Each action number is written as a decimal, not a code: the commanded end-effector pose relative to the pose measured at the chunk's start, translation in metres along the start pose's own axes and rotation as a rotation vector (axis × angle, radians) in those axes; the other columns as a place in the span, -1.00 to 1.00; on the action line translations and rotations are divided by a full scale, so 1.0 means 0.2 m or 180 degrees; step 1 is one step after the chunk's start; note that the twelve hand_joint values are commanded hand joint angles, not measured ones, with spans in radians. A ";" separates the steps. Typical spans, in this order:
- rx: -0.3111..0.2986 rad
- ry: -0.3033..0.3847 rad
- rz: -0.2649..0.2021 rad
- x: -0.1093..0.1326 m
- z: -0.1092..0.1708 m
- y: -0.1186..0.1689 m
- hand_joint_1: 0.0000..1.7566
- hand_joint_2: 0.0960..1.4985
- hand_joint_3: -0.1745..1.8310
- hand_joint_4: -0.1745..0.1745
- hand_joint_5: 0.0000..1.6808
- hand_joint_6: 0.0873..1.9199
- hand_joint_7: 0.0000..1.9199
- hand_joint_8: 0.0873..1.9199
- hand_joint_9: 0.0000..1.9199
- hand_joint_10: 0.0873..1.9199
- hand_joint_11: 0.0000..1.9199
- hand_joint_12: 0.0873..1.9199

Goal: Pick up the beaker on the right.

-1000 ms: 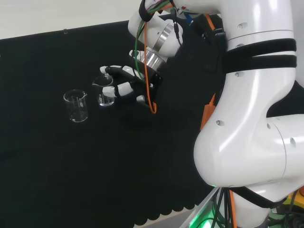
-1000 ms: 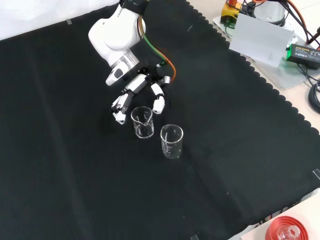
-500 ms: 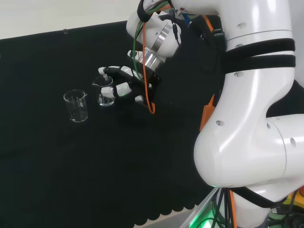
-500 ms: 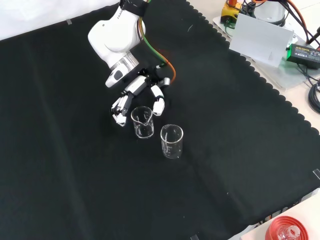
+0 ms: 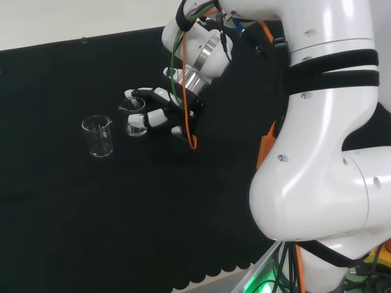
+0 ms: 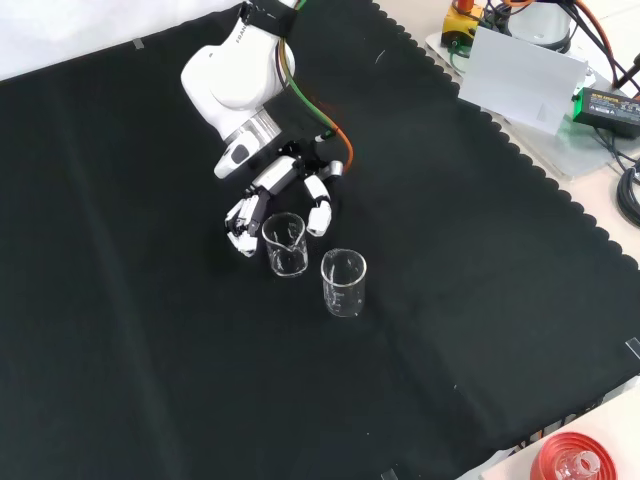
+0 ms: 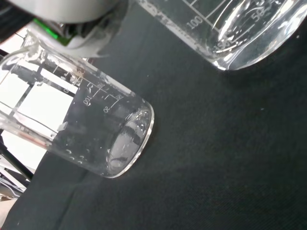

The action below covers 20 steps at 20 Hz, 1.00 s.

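Fingers (image 6: 243, 214) spread and only lightly bent, reaching around the nearer beaker (image 6: 285, 245) — in the front view one set sits just left of its rim, another finger just right of it, the glass between them. Whether they touch the wall, I cannot tell; nothing is clamped. The hand (image 6: 282, 188) itself sits just above the beaker, in the upper left part of the front view, under the white arm (image 6: 235, 75).

In the head view the same hand (image 5: 164, 110) comes in from the right, left of centre in the frame, fingertips flanking that beaker (image 5: 135, 119). This is the right-hand one of the pair there, standing upright on the black cloth (image 5: 91, 213).

The second beaker (image 6: 343, 284) stands just lower right of the first in the front view, apart from it, also upright; in the head view it (image 5: 98, 136) is at the left.

Up close at the wrist, both glasses (image 7: 86, 129) look clear and empty, printed scale marks showing on their walls.

Count: two beakers, one hand.
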State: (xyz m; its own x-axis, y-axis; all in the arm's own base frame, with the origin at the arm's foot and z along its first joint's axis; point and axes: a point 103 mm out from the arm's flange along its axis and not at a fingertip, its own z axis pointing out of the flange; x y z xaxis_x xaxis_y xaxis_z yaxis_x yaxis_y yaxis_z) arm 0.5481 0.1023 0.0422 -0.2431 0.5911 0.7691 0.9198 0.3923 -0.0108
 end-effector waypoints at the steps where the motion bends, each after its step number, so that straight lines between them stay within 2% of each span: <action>1: 0.0001 0.0001 0.0008 0.00 0.02 0.01 0.00 -0.48 -0.11 -0.28 -0.47 -1.00 -0.63 -0.42 -0.56 -0.39 -1.00 0.27; 20: -0.0019 0.0050 0.0025 -0.01 0.05 0.03 -0.01 -0.46 -0.12 -0.23 -0.38 -1.00 -0.58 -0.43 -0.51 -0.41 -1.00 0.29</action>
State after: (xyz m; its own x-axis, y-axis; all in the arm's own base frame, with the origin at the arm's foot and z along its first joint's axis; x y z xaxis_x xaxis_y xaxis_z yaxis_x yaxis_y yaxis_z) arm 0.5512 0.1061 0.0362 -0.2315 0.5821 0.7795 0.9237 0.3828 -0.0115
